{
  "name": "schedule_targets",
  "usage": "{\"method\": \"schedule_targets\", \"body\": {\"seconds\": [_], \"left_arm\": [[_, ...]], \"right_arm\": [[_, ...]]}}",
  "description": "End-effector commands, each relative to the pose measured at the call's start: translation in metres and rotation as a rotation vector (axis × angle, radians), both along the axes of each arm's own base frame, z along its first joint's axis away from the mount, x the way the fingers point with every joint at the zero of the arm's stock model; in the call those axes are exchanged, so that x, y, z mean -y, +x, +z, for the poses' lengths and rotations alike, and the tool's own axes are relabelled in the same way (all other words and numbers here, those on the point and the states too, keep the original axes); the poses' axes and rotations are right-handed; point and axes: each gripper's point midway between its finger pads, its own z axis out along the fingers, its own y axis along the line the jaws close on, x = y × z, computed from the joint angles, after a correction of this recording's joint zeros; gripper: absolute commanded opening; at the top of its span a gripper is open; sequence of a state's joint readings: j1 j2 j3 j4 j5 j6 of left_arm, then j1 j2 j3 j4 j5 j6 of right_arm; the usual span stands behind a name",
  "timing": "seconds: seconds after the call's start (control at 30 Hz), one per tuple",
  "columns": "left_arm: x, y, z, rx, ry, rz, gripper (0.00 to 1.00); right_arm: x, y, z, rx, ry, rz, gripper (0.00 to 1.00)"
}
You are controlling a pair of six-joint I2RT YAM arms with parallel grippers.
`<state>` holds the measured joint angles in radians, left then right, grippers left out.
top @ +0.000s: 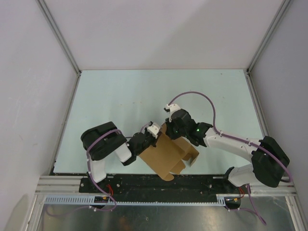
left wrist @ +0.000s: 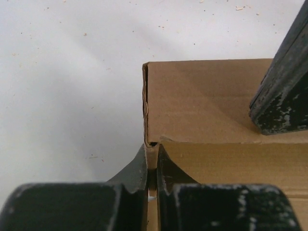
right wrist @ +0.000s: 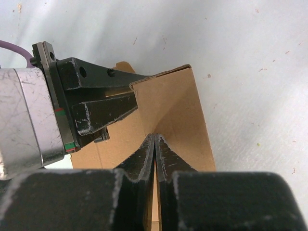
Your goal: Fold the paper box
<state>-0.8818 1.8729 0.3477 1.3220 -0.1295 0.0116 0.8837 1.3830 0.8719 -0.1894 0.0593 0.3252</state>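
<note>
The paper box [top: 166, 156] is plain brown cardboard, partly folded, standing near the table's front edge between both arms. My left gripper [top: 150, 139] is at its upper left corner. In the left wrist view the left gripper [left wrist: 152, 151] is shut on the edge of an upright wall of the box [left wrist: 202, 101]. My right gripper [top: 166, 131] reaches in from the right at the box's far side. In the right wrist view the right gripper [right wrist: 155, 140] is shut, its fingertips against the face of a panel of the box [right wrist: 178, 110], with the left gripper's fingers [right wrist: 101, 113] close beside it.
The pale green table [top: 144, 96] is enclosed by white walls on three sides. A metal rail [top: 159, 185] carrying the arm bases runs just in front of the box. The two grippers are only a finger's width apart.
</note>
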Motion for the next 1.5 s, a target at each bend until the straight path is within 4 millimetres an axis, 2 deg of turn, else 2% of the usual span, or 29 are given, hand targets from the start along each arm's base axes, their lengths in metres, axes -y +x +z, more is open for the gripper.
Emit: {"method": "schedule_targets", "body": {"seconds": [0.0, 0.13, 0.17, 0.23, 0.4, 0.43, 0.47, 0.63, 0.9, 0.93, 1.1, 1.27, 1.37, 1.4, 1.43, 1.47], "left_arm": [[0.012, 0.011, 0.083, 0.214, -0.27, 0.024, 0.06], [0.015, 0.01, 0.086, 0.219, -0.278, 0.016, 0.07], [0.015, 0.009, 0.087, 0.22, -0.28, 0.015, 0.13], [0.017, 0.007, 0.088, 0.202, -0.305, 0.013, 0.17], [0.021, -0.001, 0.095, 0.192, -0.332, -0.016, 0.45], [0.02, -0.005, 0.093, 0.184, -0.332, -0.028, 0.52], [0.019, -0.008, 0.098, 0.188, -0.344, -0.035, 0.56], [0.007, -0.024, 0.1, 0.152, -0.366, -0.057, 0.76], [-0.011, -0.046, 0.111, 0.124, -0.422, -0.074, 0.91], [-0.015, -0.05, 0.116, 0.13, -0.435, -0.077, 0.97], [-0.023, -0.061, 0.128, 0.138, -0.472, -0.09, 0.99], [-0.03, -0.067, 0.134, 0.134, -0.494, -0.092, 1.0], [-0.033, -0.071, 0.131, 0.118, -0.488, -0.094, 1.0], [-0.035, -0.073, 0.14, 0.132, -0.508, -0.097, 1.0], [-0.036, -0.073, 0.133, 0.11, -0.484, -0.091, 1.0], [-0.037, -0.073, 0.136, 0.112, -0.488, -0.088, 1.0]], "right_arm": [[-0.003, -0.002, -0.004, -0.009, 0.005, 0.0, 0.06], [-0.002, -0.004, -0.006, -0.011, 0.002, 0.002, 0.06], [-0.002, -0.004, -0.006, -0.011, 0.001, 0.003, 0.06], [-0.002, -0.003, -0.006, -0.011, 0.004, -0.001, 0.06], [-0.002, -0.004, -0.006, -0.011, 0.005, 0.004, 0.07], [-0.002, -0.004, -0.005, -0.011, 0.007, 0.002, 0.06], [-0.002, -0.004, -0.006, -0.01, 0.007, 0.003, 0.06], [-0.002, -0.004, -0.009, -0.012, 0.006, 0.004, 0.07], [0.002, -0.002, -0.013, -0.006, -0.015, -0.007, 0.06], [0.003, -0.002, -0.013, -0.003, -0.018, -0.007, 0.06], [0.009, -0.001, -0.017, -0.001, -0.052, -0.017, 0.07], [0.009, -0.001, -0.011, 0.011, -0.041, -0.011, 0.08], [0.007, 0.0, 0.01, 0.045, 0.018, -0.001, 0.11], [0.006, 0.0, 0.023, 0.064, 0.052, 0.0, 0.12], [0.008, 0.002, 0.03, 0.071, 0.071, -0.007, 0.13], [0.009, 0.003, 0.037, 0.076, 0.093, -0.008, 0.15]]}}
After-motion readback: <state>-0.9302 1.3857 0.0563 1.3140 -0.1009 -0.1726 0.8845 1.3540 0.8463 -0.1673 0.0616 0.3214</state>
